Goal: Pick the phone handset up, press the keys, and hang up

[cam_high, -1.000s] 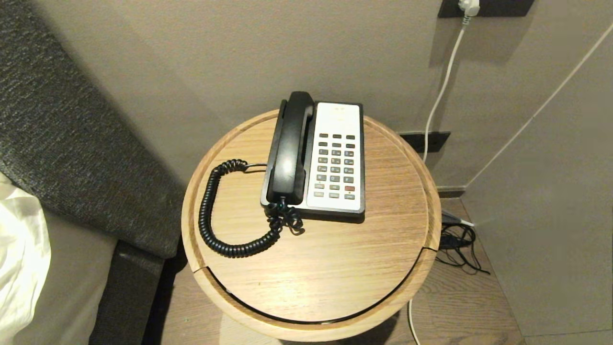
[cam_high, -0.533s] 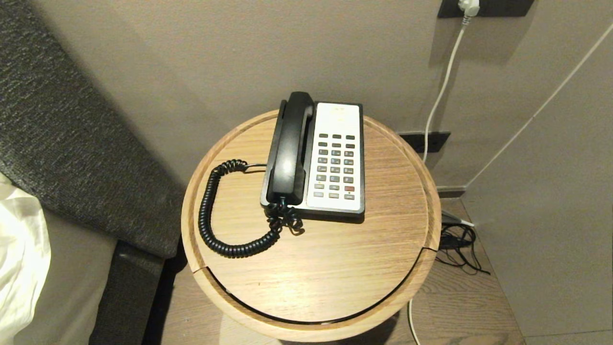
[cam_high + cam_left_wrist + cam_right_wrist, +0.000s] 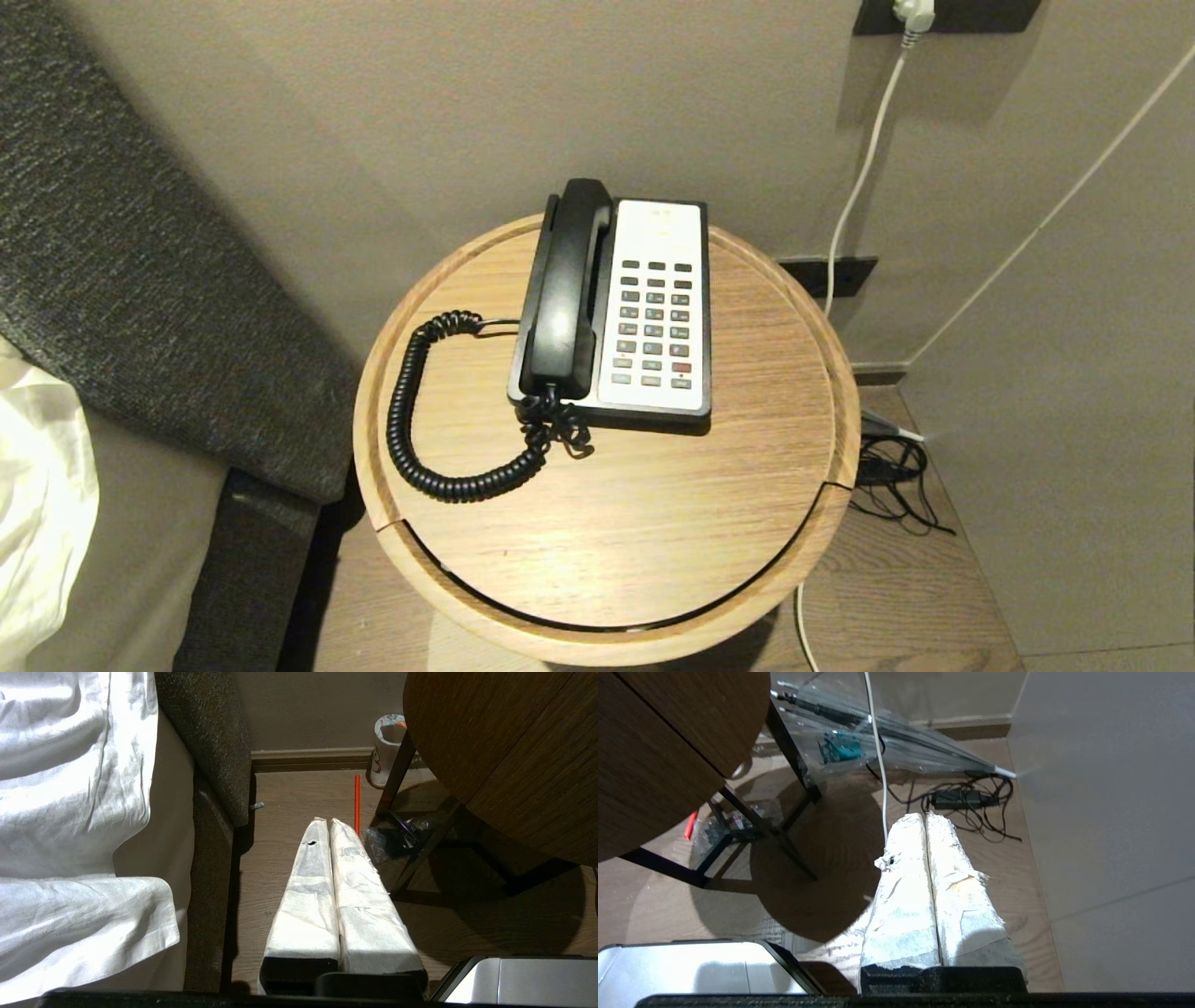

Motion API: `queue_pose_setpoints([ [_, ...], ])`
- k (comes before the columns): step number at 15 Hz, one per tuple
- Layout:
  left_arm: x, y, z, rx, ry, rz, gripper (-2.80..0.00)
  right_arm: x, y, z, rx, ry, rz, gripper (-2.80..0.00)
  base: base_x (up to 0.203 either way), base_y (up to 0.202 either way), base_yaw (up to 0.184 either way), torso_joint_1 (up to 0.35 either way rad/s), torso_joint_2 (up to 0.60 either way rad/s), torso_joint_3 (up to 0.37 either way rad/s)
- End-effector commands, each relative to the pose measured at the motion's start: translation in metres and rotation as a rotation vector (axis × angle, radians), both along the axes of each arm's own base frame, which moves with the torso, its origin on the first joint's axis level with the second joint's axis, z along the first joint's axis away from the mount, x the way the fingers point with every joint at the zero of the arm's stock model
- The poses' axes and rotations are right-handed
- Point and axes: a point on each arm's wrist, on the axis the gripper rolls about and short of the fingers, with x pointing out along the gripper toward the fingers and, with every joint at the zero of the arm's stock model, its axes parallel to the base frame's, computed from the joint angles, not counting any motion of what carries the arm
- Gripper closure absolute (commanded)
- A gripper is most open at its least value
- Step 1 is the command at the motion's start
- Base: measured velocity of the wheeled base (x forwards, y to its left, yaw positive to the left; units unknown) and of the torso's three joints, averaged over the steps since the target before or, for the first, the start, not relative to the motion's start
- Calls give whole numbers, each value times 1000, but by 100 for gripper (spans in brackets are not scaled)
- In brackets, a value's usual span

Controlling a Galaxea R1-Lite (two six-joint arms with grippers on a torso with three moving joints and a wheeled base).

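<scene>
The handset (image 3: 563, 289) lies in its cradle on the left of the phone base (image 3: 658, 308), on the round table (image 3: 616, 523); it is long, glossy black, with rounded ends. Its coiled cord (image 3: 420, 420) loops wide over the tabletop, so a lift could drag the base or snag. Both the left gripper (image 3: 330, 822) and right gripper (image 3: 925, 816) hang below the table, fingers pressed together, holding nothing
</scene>
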Motion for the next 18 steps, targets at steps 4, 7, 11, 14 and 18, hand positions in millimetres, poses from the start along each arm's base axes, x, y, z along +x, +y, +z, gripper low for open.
queue_pose_setpoints([
  [4,-1,0,1,22,23,0,0,0,0,0,-61,12,10,0,0,0,0,0,0,0],
  [7,-1,0,1,7,14,2,0,0,0,0,-73,3,17,0,0,0,0,0,0,0],
  [11,0,0,1,4,44,5,0,-1,0,0,-74,18,23,0,0,0,0,0,0,0],
  [14,-1,0,1,-13,17,5,0,0,0,1,-73,-11,19,0,0,0,0,0,0,0],
  [18,-1,0,1,-20,10,6,0,1,0,1,-72,-32,18,0,0,0,0,0,0,0],
])
